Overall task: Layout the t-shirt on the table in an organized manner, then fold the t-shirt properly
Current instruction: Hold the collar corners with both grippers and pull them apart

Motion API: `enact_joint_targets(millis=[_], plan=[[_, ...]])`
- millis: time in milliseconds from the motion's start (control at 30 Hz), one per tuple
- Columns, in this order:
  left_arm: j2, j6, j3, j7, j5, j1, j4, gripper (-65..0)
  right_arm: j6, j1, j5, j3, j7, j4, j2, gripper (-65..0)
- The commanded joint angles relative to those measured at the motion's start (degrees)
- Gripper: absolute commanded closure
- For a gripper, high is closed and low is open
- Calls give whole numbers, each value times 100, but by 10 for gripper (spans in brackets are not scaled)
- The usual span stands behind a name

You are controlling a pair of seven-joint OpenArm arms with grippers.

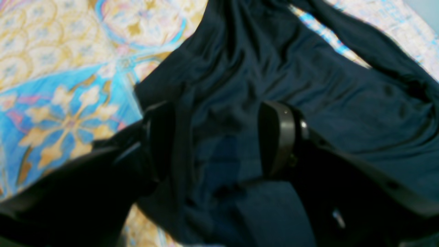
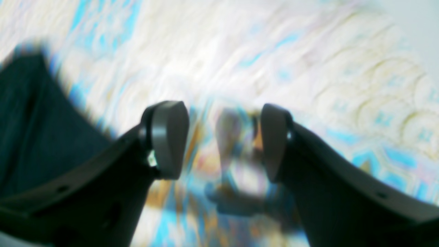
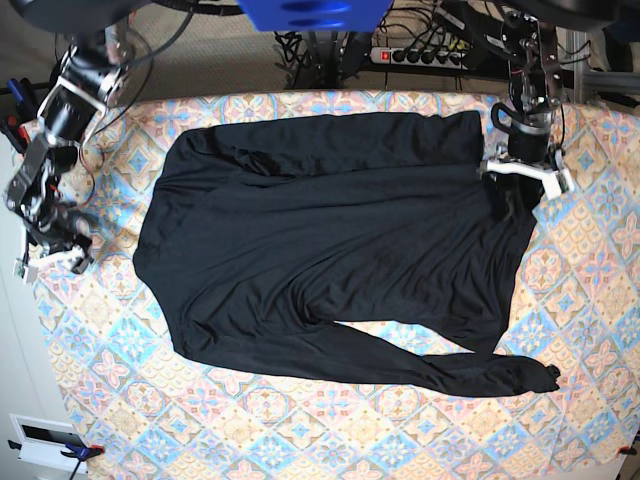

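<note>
Black fabric: the t-shirt (image 3: pixel 330 250) lies spread across the middle of the table (image 3: pixel 300 420), long-sleeved, thin and softly wrinkled.
Upper sleeve: folded across the top of the body, running along the far edge of the garment.
Lower sleeve: stretched along the near edge, its cuff (image 3: pixel 535 377) ending on bare patterned cloth toward the right of the base view.
Table cover: pastel blue, pink and cream floral tiles, showing on all sides of the shirt.
Left gripper (image 3: pixel 517 200): at the shirt's right edge in the base view, directly over the fabric; in its wrist view (image 1: pixel 219 137) the jaws stand spread, with dark cloth seen between and below them. Whether the fingers (image 1: pixel 277 137) touch the cloth cannot be told.
Right gripper (image 3: pixel 50 250): at the table's left edge in the base view, apart from the shirt; its wrist view (image 2: pixel 223 137) shows the jaws spread with nothing between them, blurred patterned cloth below, and a part of the shirt (image 2: pixel 31 137) off to one side.
</note>
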Motion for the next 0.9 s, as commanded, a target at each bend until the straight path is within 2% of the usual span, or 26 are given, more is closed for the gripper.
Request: enact_joint_targets(millis=[0,100,167,267,400,567,733,867], plan=[[-87,-10,-42,13,-27,-108,27,-376,70,-140,186,220,45,557,372,-337],[-87,-10,-42,242,-27,-266,-70,-376,325,-1116,810,414,-852,1726,354,-337],[-87,-10,-42,242,-27,-328,-88,-376,343,-1688,1170,493,-1168,2297,354,-337],[-61,-10,-34,242,-27,-371,-97,-376,351,-2409,1794,511,-1397,2921,354,-337],[-61,-10,-34,242,-27,-363,-97,-376,351,-3103,2647,475,-1739,3176,345,-337],[-52,-10,-25,242,-27,-345,-97,-376,351,-3182,3095,-228,-1819,3106,319,-337],[-52,-10,-25,242,-27,-328,-97,-376,351,-3173,3148,-835,-1792,3106,73,-337],[-52,-10,-34,242,-36,-231,-88,-376,351,-2769,3139,-1089,-1801,3106,-147,-337]])
